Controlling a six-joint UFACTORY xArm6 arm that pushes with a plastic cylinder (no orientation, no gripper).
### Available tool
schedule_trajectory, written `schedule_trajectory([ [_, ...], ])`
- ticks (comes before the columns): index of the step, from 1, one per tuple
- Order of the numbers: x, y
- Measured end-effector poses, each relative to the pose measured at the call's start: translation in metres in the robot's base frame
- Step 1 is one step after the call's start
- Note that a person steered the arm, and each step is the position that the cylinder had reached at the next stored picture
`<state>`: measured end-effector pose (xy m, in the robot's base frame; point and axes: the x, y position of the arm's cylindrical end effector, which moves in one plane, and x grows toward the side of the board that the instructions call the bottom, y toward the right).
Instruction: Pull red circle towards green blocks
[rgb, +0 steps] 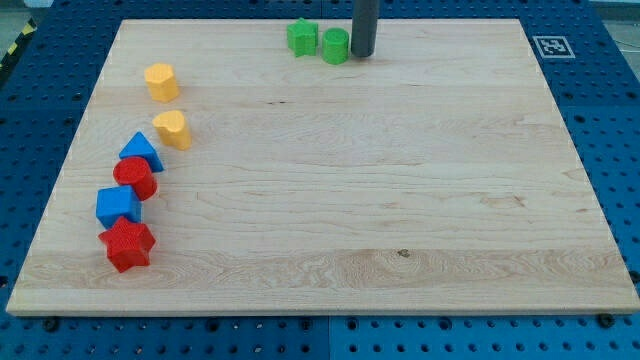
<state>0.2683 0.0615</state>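
Note:
The red circle (135, 178) lies near the view's left edge of the wooden board, touching the blue triangle (141, 151) above it and the blue block (118, 205) below it. Two green blocks sit at the view's top centre: a green star-like block (302, 37) and a green cylinder (336, 46). My tip (362, 54) stands just right of the green cylinder, touching or nearly touching it, far from the red circle.
A red star block (127, 244) lies below the blue block. Two yellow blocks (161, 81) (173, 129) sit above the blue triangle. The board (400, 200) rests on a blue pegboard surface. A marker tag (551, 46) is at the top right corner.

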Motion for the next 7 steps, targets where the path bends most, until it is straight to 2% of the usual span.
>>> schedule_trajectory([
  [1, 0.024, -0.005],
  [2, 0.023, -0.027],
  [4, -0.011, -0.031],
  [5, 0.025, -0.022],
  [6, 0.091, -0.016],
  [7, 0.107, -0.039],
])
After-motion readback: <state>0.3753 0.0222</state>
